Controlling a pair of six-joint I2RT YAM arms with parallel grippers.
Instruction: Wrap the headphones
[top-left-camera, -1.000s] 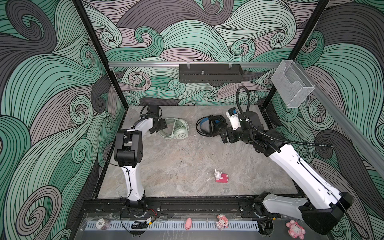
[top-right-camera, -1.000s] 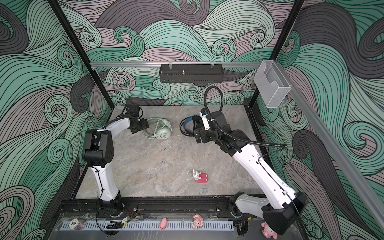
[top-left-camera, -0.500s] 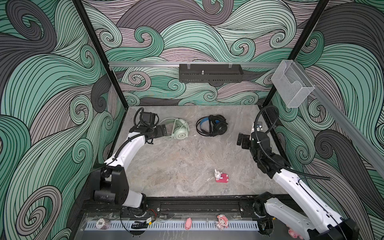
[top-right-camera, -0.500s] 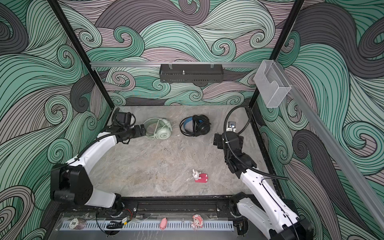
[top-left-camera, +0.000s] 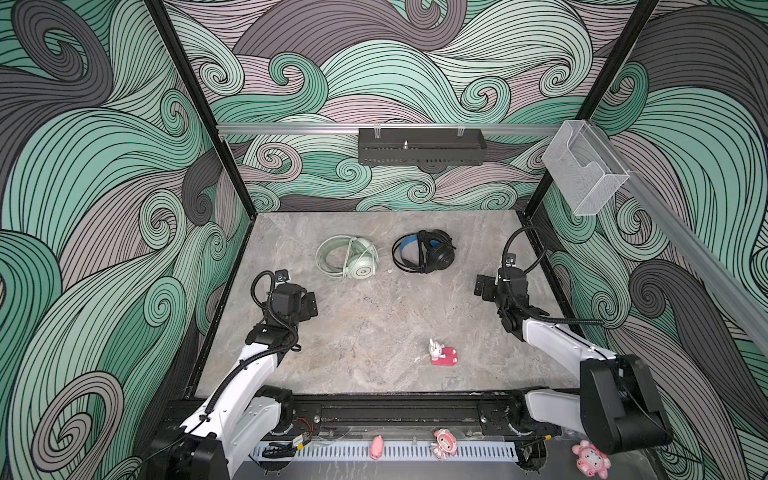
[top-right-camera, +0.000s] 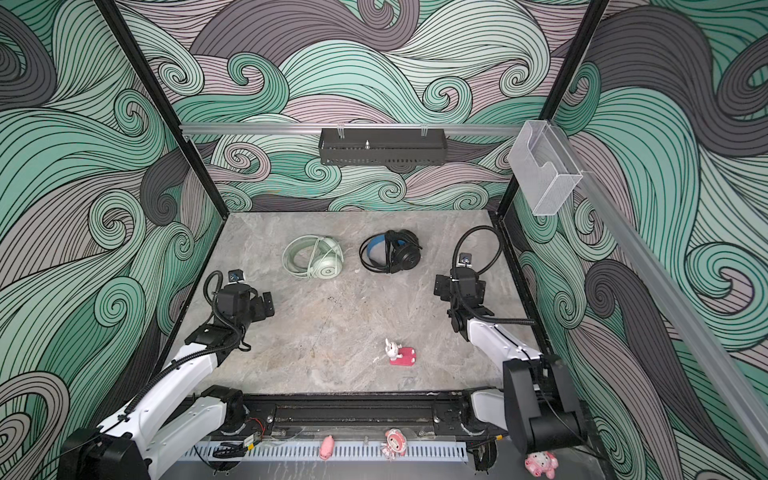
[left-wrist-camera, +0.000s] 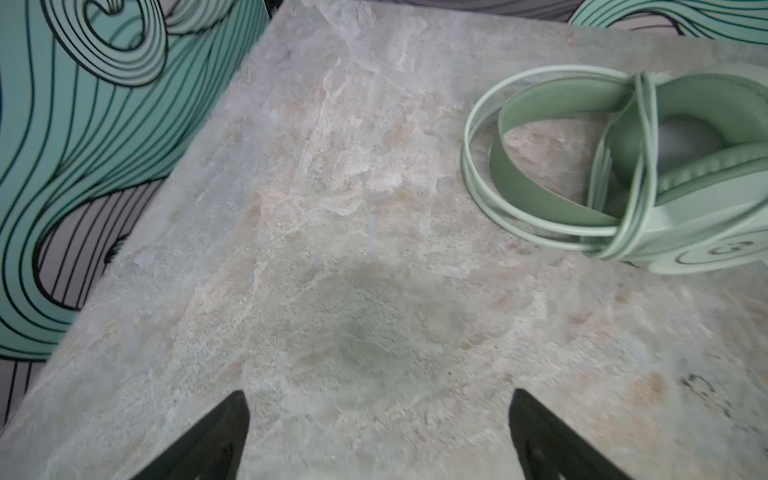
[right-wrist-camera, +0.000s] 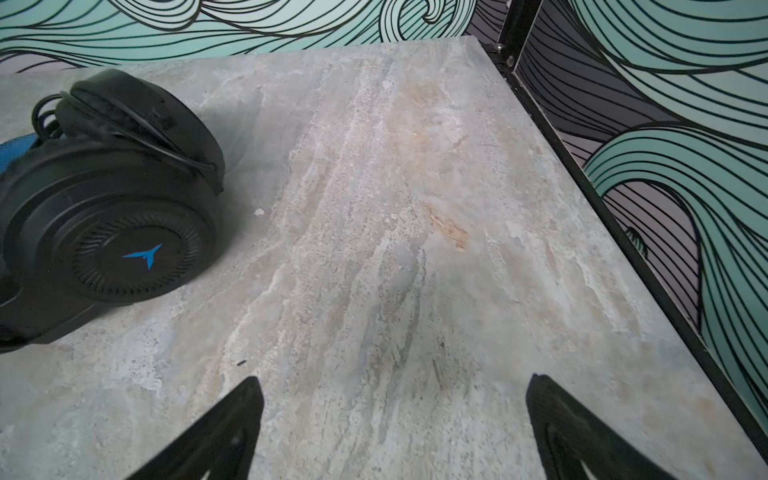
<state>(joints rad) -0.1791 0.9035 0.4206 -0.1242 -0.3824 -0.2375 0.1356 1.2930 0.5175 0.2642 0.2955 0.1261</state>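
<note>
On tabletop (top-left-camera: 374, 324): mint headphones (top-left-camera: 360, 268), black headphones (top-left-camera: 437, 255)

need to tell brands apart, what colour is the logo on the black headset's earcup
Blue: the logo on the black headset shows best in the right wrist view.

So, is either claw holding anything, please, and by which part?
Nothing is held: the left claw and the right claw both stand open and empty.

White arms (top-left-camera: 249, 370) with black joints (top-left-camera: 615, 399), black cables (top-left-camera: 569, 320), black grippers (left-wrist-camera: 377, 392).
</note>
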